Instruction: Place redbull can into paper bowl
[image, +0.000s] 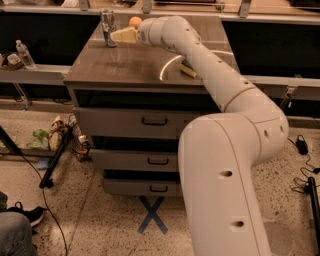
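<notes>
The redbull can (107, 28) stands upright near the far left corner of the cabinet top (130, 62). My gripper (119, 36) reaches in from the right at the end of the white arm (200, 60), and the cream wedge at its tip is just right of the can's lower half, close to or touching it. The orange ball (135, 21) sits right behind the gripper. The paper bowl is hidden behind the arm.
A green-and-yellow sponge (188, 71) peeks out under the arm on the right of the top. The cabinet has three drawers (155, 121), the lower ones pulled out slightly. A water bottle (25, 54) stands on the left ledge. Cables and clutter (55, 135) lie on the floor.
</notes>
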